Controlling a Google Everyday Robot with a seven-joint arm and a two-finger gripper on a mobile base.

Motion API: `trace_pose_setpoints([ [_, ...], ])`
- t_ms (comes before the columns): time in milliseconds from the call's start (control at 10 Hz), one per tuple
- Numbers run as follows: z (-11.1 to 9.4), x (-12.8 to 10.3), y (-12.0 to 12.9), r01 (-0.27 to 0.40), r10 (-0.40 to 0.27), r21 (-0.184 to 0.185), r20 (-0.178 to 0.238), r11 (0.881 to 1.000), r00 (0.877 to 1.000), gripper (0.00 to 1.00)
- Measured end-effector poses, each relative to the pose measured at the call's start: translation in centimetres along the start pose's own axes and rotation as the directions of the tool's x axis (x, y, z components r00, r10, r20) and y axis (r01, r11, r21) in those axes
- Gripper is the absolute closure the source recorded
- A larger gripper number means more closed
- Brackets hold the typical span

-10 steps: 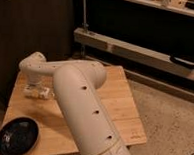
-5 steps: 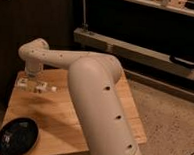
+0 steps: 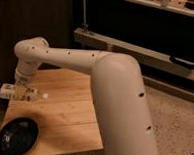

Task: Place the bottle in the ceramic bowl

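Dark shelving is running behind a pale wooden table [image 3: 73,115]. Reaching over its far left side, the arm [image 3: 67,57] is pointing the gripper [image 3: 22,90] downward, closed across the middle of the bottle [image 3: 8,90]. The bottle is lying sideways in that grip, seemingly clear of the wood, likely so it can travel flat. The bowl [image 3: 17,135] is sitting at the near left corner, nearer than the bottle and apart from it.

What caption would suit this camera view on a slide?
Robot gripper at the white bottle, left edge of the wooden table; black bowl empty at the front corner.
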Motion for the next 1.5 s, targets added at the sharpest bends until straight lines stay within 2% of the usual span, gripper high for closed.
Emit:
trace_pose_setpoints([
  [200,-0.4,-2.0,4.2,0.064,-0.061,-0.074,0.043,0.995,0.997,1.0],
  [400,-0.5,-3.3,7.4,0.124,-0.117,-0.134,0.059,0.983,0.991,1.0],
  [1200,-0.5,-3.3,7.4,0.125,-0.117,-0.137,0.061,0.983,0.991,1.0],
  [1400,-0.1,-4.3,8.0,0.137,-0.128,-0.145,0.072,0.98,0.989,1.0],
  [1500,0.6,-5.4,9.3,0.148,-0.137,-0.154,0.077,0.977,0.988,1.0],
])
